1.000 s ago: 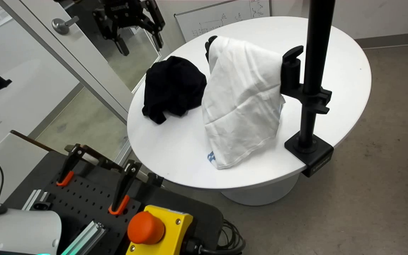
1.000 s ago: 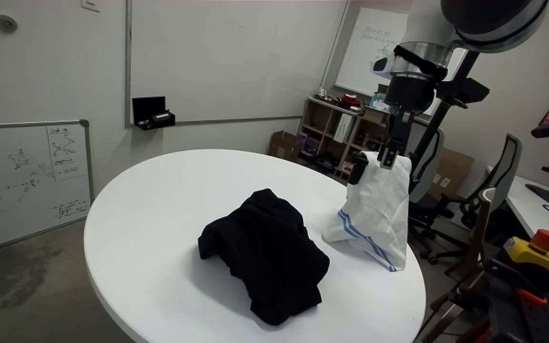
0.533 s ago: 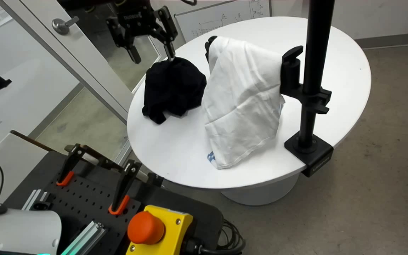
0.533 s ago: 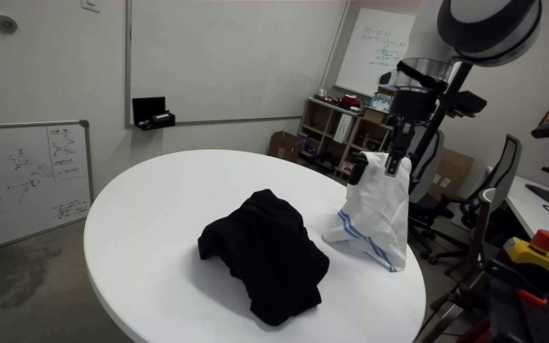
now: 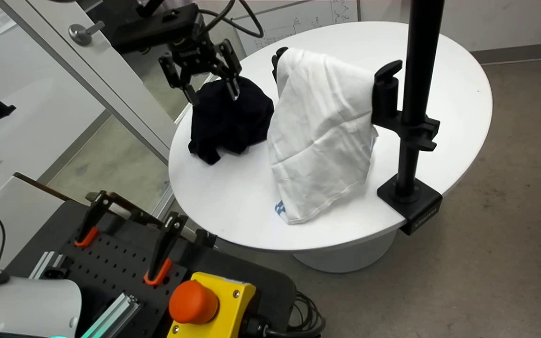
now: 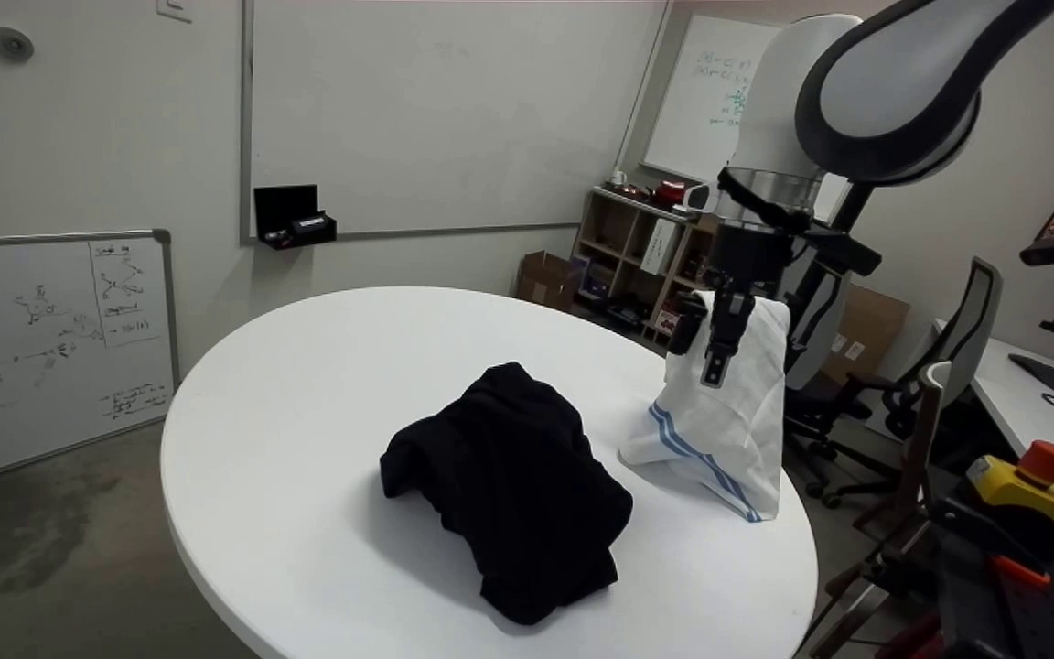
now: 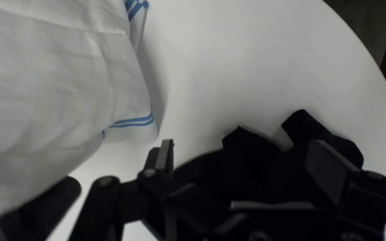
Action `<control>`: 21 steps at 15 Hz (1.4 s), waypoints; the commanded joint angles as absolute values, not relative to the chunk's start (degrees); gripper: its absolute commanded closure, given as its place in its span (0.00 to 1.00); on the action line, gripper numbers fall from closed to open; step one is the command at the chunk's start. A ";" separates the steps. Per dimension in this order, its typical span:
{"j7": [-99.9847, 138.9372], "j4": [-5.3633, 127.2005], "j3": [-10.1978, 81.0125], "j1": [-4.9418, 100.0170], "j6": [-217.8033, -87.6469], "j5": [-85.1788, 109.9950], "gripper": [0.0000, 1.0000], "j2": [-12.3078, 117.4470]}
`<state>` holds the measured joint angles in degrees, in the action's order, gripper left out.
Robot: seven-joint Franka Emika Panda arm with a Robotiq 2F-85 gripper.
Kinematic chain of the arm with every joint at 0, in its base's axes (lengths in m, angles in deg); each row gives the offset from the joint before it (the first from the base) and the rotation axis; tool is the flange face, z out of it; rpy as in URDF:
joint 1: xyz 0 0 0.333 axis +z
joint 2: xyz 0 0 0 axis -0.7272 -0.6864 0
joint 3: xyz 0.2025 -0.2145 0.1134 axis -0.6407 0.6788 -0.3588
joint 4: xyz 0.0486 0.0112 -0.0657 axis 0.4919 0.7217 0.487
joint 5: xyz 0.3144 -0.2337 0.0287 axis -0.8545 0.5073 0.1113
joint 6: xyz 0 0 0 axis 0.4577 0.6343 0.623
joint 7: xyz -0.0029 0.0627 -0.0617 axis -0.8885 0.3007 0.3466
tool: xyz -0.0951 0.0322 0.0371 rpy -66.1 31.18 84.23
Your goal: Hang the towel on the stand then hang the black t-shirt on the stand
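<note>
The white towel with blue stripes (image 5: pixel 322 136) hangs over the arm of the black stand (image 5: pixel 418 70). The towel also shows in an exterior view (image 6: pixel 733 403) and at the left of the wrist view (image 7: pixel 52 83). The black t-shirt (image 5: pixel 233 124) lies crumpled on the table beside the towel; it also shows in an exterior view (image 6: pixel 509 485). My gripper (image 5: pixel 215 97) is open and empty, pointing down above the t-shirt's far side. In the wrist view the t-shirt (image 7: pixel 250 144) shows between and beyond the open fingers (image 7: pixel 246 157). Its near part is hidden behind the gripper.
The round white table (image 5: pixel 233 206) carries the clamped stand base (image 5: pixel 409 199). The stand arm's free end (image 6: pixel 687 325) sticks out of the towel close to my gripper. A yellow box with an orange button (image 5: pixel 212 305) and clamps (image 5: pixel 162 253) sit on the robot's cart.
My gripper has moved down, and to the right in an exterior view, coming over the t-shirt. It stays open. The towel, t-shirt and stand have not moved.
</note>
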<state>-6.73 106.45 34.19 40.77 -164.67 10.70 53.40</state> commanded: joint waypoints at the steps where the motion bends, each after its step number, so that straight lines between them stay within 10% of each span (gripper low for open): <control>1: -0.99 103.99 32.46 45.57 -167.66 17.10 0.00 50.76; 18: 26.40 85.90 38.07 65.83 -172.47 36.54 0.00 33.14; 21: 27.68 83.59 39.14 66.96 -171.85 35.61 0.27 30.44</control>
